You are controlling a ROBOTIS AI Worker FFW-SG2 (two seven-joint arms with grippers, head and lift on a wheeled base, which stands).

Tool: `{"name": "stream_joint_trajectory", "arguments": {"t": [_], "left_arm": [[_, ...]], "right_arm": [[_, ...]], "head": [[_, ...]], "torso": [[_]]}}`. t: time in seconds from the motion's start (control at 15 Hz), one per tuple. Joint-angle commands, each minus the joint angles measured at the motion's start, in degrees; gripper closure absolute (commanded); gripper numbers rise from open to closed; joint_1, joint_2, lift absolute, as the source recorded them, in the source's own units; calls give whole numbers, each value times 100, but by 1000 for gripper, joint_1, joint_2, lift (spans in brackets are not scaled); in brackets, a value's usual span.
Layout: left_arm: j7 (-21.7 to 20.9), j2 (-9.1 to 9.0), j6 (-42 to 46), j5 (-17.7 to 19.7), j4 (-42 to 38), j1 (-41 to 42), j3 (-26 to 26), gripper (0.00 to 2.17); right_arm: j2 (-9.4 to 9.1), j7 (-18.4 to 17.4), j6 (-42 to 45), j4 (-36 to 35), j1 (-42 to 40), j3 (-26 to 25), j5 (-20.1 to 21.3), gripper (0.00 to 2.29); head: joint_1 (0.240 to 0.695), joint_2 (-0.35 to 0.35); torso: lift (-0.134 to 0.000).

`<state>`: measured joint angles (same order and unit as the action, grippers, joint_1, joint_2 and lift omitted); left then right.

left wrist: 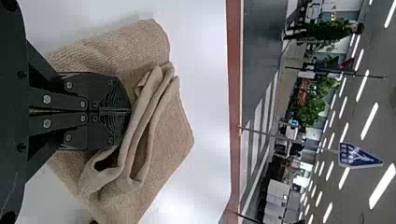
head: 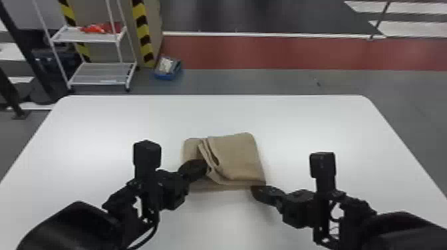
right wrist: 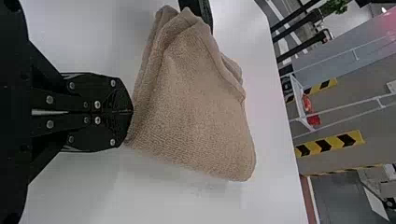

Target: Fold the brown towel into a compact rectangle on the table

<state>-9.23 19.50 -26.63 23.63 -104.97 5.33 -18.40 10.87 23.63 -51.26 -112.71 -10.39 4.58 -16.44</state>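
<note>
On the white table (head: 292, 126), the brown towel (head: 236, 156) lies as a small, roughly four-sided bundle. The largest smooth panel makes up the towel's right part, and a flatter layer shows along its left side. Between the two, slack folds stand up from the towel and run from its far edge towards its near edge, with a gap open between the layers. The towel's near side shows stacked layers at its right corner.

Over the towel's left part, the left gripper (head: 205, 166) reaches in from the near left, its tips at the raised folds. In the left wrist view, the two flat fingers of the left gripper (left wrist: 130, 110) are pressed together and their ends meet the loose fold; whether any cloth is nipped between them, I cannot tell.

At the towel's near right corner, the right gripper (head: 254, 189) comes in from the right, tips against the cloth. The right wrist view shows the fingers of the right gripper (right wrist: 132, 112) brought together as well, with the towel's edge right at their ends. I cannot tell whether they pinch a bit of that edge.

Beyond the towel and to its left, past the table, stand a white cart (head: 99, 74) with red items (head: 99, 28) on its upper shelf and a blue bin (head: 168, 71) on the floor. Farther beyond the towel, a red floor strip (head: 282, 55) runs across.
</note>
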Motion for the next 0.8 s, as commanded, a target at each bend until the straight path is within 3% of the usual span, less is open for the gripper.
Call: {"name": "stream_joint_trajectory", "arguments": {"t": [0.0, 0.27, 0.73], "left_arm": [[-8, 80, -198, 89, -481, 231, 144, 1703], [-17, 186, -216, 195, -788, 407, 364, 1703], [-43, 256, -198, 203, -701, 346, 513, 1703]], "right_arm": [[-14, -34, -3, 188, 160, 25, 53, 2135], [-14, -60, -3, 311, 318, -71, 79, 2135], [-93, -183, 753, 1753, 1531, 60, 255, 2132]], "head": [[695, -33], [695, -34], [695, -42]], "torso": [[-123], [-123], [-123]]}}
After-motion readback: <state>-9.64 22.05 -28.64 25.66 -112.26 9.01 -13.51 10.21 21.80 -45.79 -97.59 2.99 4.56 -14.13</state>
